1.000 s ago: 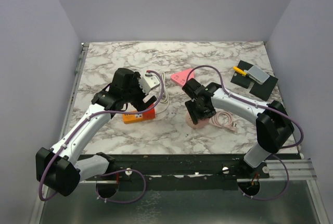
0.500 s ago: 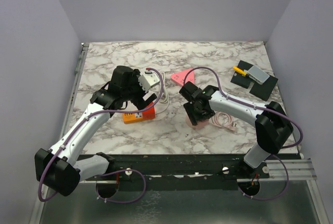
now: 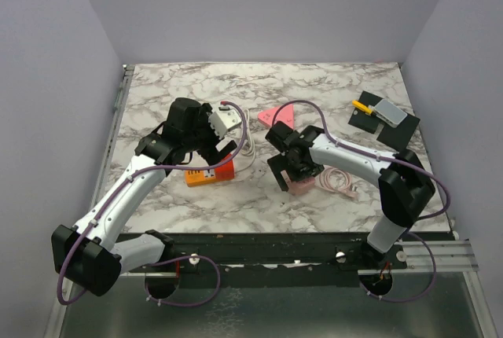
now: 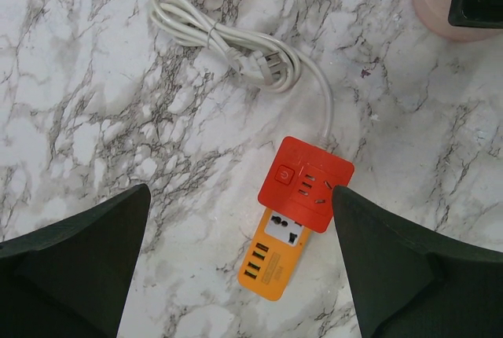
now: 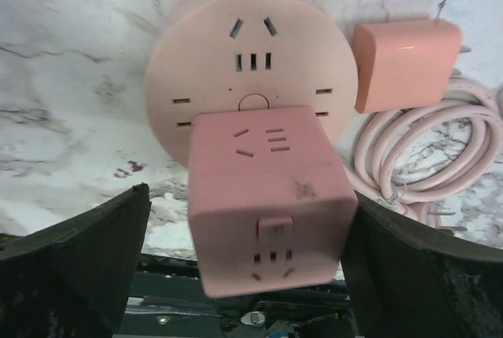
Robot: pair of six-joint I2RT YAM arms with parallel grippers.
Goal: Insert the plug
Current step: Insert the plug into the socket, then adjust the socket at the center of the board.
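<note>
Fingers (image 5: 78,259) of the right gripper (image 5: 247,200) stand spread, flanking the pink cube plug (image 5: 267,189) atop the round socket (image 5: 251,55), its prongs hidden. Pink charger (image 5: 405,63) and coiled cable (image 5: 428,157) crowd three o'clock. Left gripper (image 4: 240,192) gapes above the orange power strip (image 4: 302,196), white cord (image 4: 236,47) at twelve.

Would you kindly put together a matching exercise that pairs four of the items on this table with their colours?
Column one:
1. power strip
2. bundled cord
3. cube adapter
4. mat at the far right

Column two:
A. white
B. black
C. orange and red
D. pink

Pairs: 1-C, 2-A, 3-D, 4-B
</note>
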